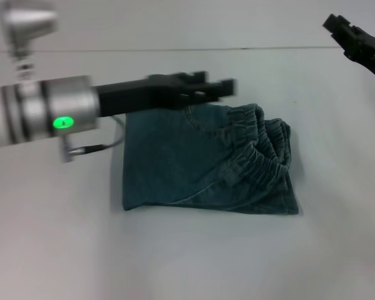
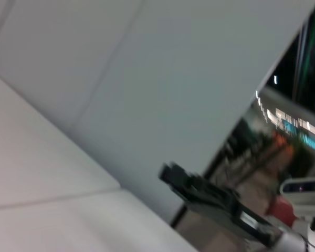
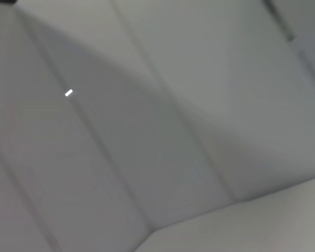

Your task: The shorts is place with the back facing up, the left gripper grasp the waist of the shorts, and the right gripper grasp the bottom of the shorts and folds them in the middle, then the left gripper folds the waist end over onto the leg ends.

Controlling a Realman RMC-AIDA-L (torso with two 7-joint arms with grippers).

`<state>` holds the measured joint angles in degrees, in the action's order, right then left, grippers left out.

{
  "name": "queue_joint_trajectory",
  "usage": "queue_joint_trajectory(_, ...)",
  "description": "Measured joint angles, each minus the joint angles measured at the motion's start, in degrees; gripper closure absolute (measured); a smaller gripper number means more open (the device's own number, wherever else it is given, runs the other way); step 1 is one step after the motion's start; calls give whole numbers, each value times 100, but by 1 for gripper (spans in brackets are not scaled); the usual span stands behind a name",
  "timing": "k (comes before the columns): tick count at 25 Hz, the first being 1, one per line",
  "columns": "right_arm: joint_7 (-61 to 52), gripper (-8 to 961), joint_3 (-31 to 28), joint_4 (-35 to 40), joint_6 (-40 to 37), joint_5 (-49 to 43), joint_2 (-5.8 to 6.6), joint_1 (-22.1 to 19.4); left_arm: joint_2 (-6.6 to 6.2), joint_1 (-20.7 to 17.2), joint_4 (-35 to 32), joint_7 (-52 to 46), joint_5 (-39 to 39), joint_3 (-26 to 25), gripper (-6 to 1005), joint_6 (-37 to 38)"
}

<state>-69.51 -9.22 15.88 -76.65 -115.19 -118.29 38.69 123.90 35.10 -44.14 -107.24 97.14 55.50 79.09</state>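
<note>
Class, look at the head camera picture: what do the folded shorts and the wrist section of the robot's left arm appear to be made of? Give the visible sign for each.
The shorts: apparently soft, faded blue denim; visible stitched seams and a gathered, ruffled waist suggest woven cloth over elastic. The wrist behind the left gripper: likely brushed metal, judging by its dull silver sheen, though painted plastic is possible. The fingers look matte black.

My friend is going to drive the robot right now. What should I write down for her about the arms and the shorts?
Left tool: up in the air over the far edge of the shorts, holding nothing; it is open.
Right tool: raised far off at the table's right back corner, away from the shorts, holding nothing.
Shorts: lie on the white table as a folded bundle, with the ruffled waist on top at the right end.
Done: both folds look made.
Left: probably just pull the left arm back and check that the bundle is tidy.
</note>
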Motion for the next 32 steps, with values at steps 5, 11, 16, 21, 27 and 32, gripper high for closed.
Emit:
queue_joint_trajectory(5, -960, 656, 1581, 1230, -1425, -8, 107, -329, -171, -545, -12, 291, 186, -1037, 78, 868)
queue_joint_trajectory(11, -1955, 467, 3015, 2489, -3018, -9, 401, -856, -329, -1022, -180, 353, 1141, -1946, 79, 1559)
queue_joint_trajectory(16, -2370, 245, 3588, 2686, -3283, -327, 689, -1138, -263, -1330, -510, 381, 1893, -2140, 79, 1847)
queue_joint_trajectory(21, -2408, 95, 3576, 2636, -3134, -988, 664, -1172, -221, -1421, -579, 377, 2083, -2134, 79, 1994)
queue_joint_trajectory(27, -2418, 74, 3584, 2640, -2840, -1188, 565, -1216, -217, -1339, -555, 334, 2165, -2081, 79, 2060)
queue_joint_trajectory(32, -2420, 75, 3597, 2647, -2825, -1190, 541, -1218, -220, -1281, -547, 268, 2167, -2081, 79, 2094)
